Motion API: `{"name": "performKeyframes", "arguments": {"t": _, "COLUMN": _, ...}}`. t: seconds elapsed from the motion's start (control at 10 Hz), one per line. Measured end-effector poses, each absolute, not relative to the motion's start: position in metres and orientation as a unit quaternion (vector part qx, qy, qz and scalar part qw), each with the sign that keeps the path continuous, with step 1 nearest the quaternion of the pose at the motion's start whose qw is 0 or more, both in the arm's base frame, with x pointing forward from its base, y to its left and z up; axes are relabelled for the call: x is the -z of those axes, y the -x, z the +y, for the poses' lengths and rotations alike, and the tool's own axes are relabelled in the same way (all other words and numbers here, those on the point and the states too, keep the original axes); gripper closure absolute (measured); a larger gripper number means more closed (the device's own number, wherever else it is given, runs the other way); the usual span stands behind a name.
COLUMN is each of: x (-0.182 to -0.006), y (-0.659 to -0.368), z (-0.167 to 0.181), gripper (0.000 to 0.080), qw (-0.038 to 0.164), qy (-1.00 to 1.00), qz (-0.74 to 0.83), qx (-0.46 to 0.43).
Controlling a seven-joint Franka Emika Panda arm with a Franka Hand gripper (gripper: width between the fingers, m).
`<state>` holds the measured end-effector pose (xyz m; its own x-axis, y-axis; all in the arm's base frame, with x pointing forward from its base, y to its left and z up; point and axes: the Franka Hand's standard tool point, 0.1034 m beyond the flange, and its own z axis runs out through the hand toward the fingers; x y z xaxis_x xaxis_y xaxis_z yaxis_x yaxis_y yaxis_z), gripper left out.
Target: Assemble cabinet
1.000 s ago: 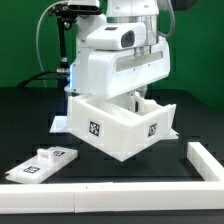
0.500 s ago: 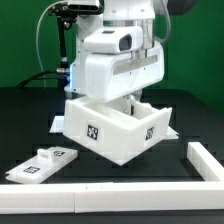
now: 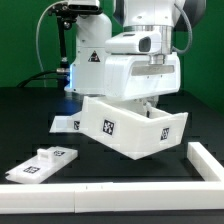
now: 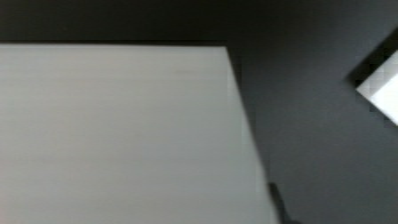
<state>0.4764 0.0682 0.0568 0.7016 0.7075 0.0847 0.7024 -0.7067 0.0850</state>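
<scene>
Just beneath the hand (image 3: 147, 104), gripped cabinet body (image 3: 125, 137) tilts.

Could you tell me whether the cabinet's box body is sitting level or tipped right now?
Tipped. In the exterior view the box body sits askew: its rim and tagged faces slant, one lower corner pointing downward.

The white box body (image 3: 130, 130) sits tilted at the centre, open top upward, held off the black table (image 3: 20, 110) beneath the robot arm (image 3: 140, 60). The jaws reach into the box and are mostly hidden by its wall. One square tag (image 3: 108, 126) shows on the near face, and another is on the face toward 3 o'clock. At 8 o'clock lies a flat tagged panel (image 3: 42, 163). A second panel (image 3: 64, 123) lies at 9 o'clock, partly behind the box. A long white rail (image 3: 60, 198) runs along 6 o'clock and turns up at 4 o'clock.
</scene>
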Motion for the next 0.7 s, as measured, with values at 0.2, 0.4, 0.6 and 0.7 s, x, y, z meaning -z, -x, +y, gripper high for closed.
{"name": "performKeyframes", "arguments": {"t": 0.2, "x": -0.057, "y": -0.479, "z": 0.061, "gripper": 0.0768, "qw": 0.019, "qy": -0.922, "qz": 0.385, "qx": -0.045}}
{"name": "performKeyframes", "arguments": {"t": 0.4, "x": -0.058, "y": -0.482, "z": 0.043, "gripper": 0.0768, "qw": -0.001, "qy": -0.906, "qz": 0.424, "qx": -0.019}}
{"name": "performKeyframes", "arguments": {"t": 0.6, "x": -0.059, "y": -0.482, "z": 0.028, "gripper": 0.0768, "qw": -0.024, "qy": -0.909, "qz": 0.416, "qx": 0.005}}
{"name": "performKeyframes", "arguments": {"t": 0.7, "x": -0.058, "y": -0.481, "z": 0.029, "gripper": 0.0768, "qw": -0.023, "qy": -0.910, "qz": 0.413, "qx": 0.005}}
